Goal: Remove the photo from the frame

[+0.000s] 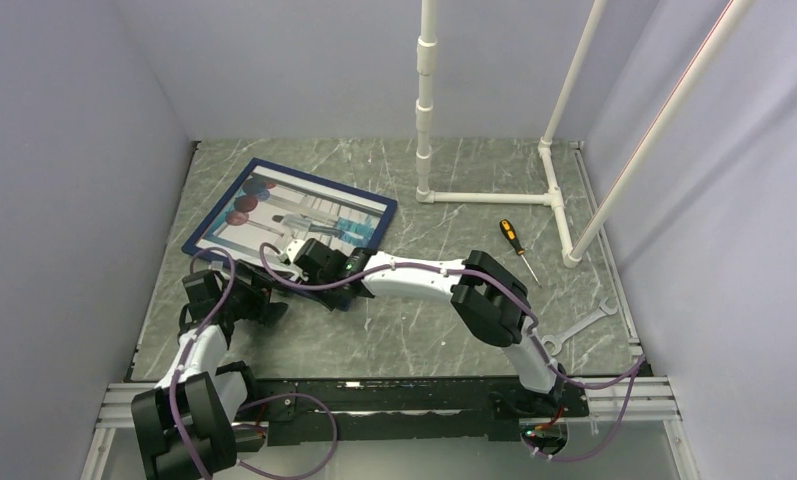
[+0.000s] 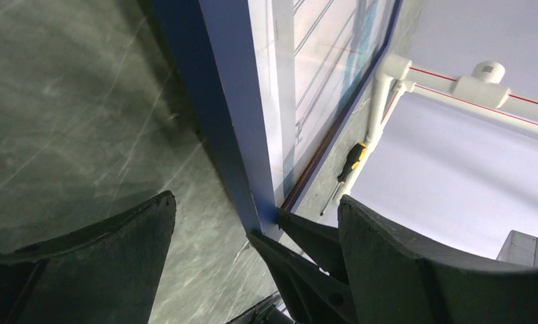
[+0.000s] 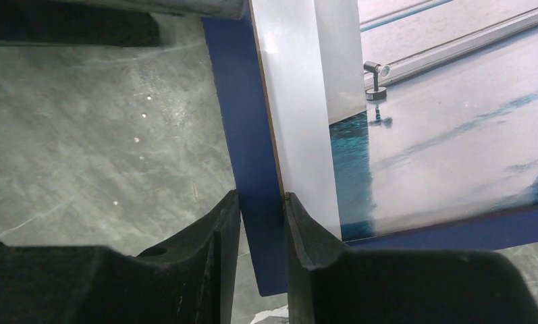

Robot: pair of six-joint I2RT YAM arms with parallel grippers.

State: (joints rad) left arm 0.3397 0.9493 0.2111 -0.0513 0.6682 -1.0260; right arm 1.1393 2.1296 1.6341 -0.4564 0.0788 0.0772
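Observation:
The navy frame [image 1: 218,205] lies at the table's back left with the photo [image 1: 294,212] still inside it. My right gripper [image 1: 319,262] is at the frame's near corner. In the right wrist view it is shut on the navy border [image 3: 242,121], one finger [image 3: 215,229] outside it and the other on the photo's white margin [image 3: 300,121]. That corner looks lifted off the table. My left gripper [image 1: 249,295] sits just left of it, open. In the left wrist view its wide fingers [image 2: 138,229] straddle the frame's edge [image 2: 232,135] without touching; the photo [image 2: 320,81] runs away beyond.
A yellow-handled screwdriver [image 1: 519,248] lies right of centre and a wrench [image 1: 579,327] near the right edge. A white PVC pipe stand [image 1: 489,197] rises at the back. Grey walls close in on the left, right and back.

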